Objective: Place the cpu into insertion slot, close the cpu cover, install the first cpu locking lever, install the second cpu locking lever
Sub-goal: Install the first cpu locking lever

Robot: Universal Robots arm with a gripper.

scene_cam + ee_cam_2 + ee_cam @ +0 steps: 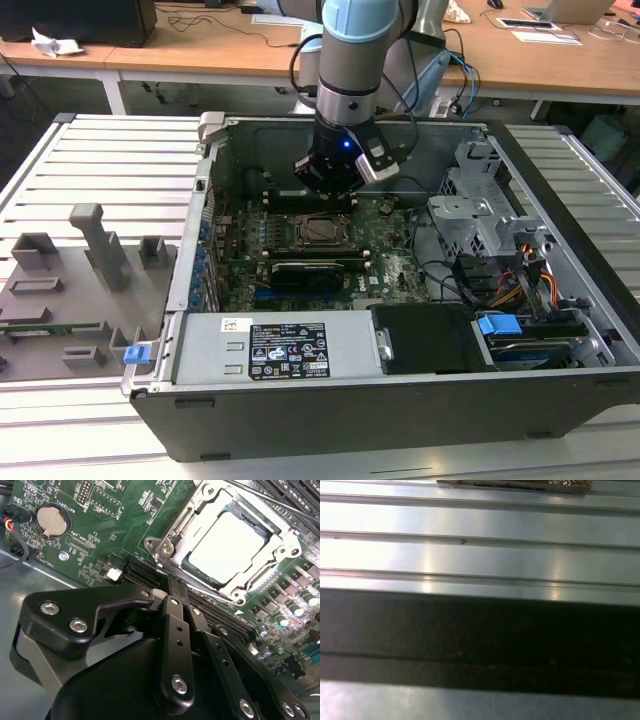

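One cpu (227,545) already sits in the insertion slot (176,529), silvery top up, with the cpu cover (280,555) lying shut around it. From the look of it, the levers remain to be settled. Just beside the socket, the gripper (172,597) has its fingers (175,630) pressed together, pinching nothing. Board lettering is too small to read.

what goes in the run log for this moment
cpu: seated in insertion slot | cpu cover: closed | gripper: shut, empty, beside socket
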